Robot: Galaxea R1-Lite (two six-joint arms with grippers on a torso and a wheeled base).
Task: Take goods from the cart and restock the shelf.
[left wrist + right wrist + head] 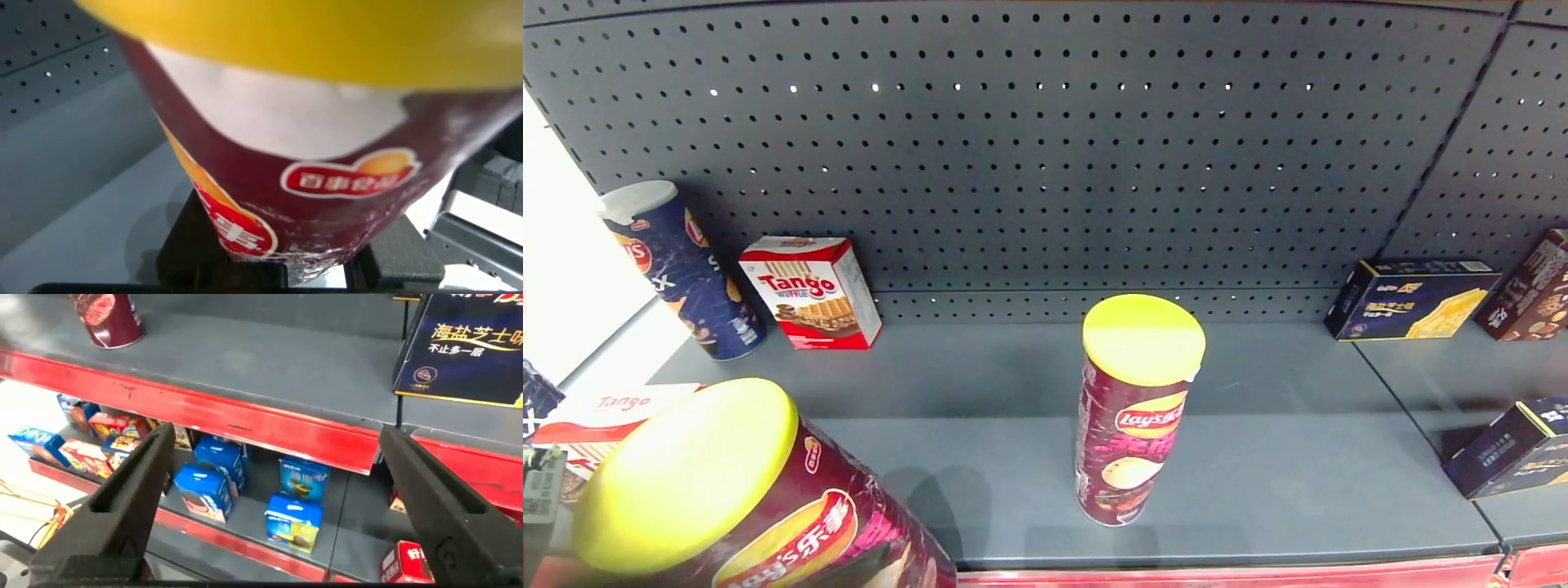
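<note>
With the right gripper spread, the left gripper is pinching a tilted can, clear of the upright can.

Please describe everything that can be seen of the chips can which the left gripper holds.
The chips can is a tall round tube with a glossy dark maroon wrap, a red and yellow logo and a white patch below the rim. A flat yellow lid, seemingly plastic, closes its top. It appears tilted, lid toward the robot's left, near the front left of the shelf. The left gripper clamps its lower body between black fingers; its base is hidden.
</note>
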